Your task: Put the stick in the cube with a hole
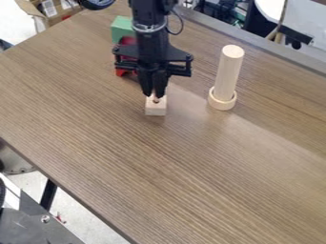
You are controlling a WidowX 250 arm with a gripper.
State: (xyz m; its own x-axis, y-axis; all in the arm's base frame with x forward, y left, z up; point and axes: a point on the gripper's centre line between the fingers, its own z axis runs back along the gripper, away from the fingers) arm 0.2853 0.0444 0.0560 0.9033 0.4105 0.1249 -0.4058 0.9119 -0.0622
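Cube (pixel 155 109) sits on the table (pixel 210 190), right under the gripper (pixel 153 96), and it's the small container here: there's a dark round hole in the top. View's pretty poor right at that spot, so I can't tell if the jaws are released, clenched or grasping a stick, or whether anything's in the hole. Other holder is the ring (pixel 221 103), a low round wooden thing off to the right, with a rod (pixel 229 71) standing on end in it, its lip showing around the rod's foot. Looks-wise, the cube is pale plain wood with a flat front and squared edges, way smaller than the rod, which is also pale wood, tall, thick and smooth with a flat round top. Behind the gripper there's a green block (pixel 121 27) and something red (pixel 125 58), both partly hidden by the arm.
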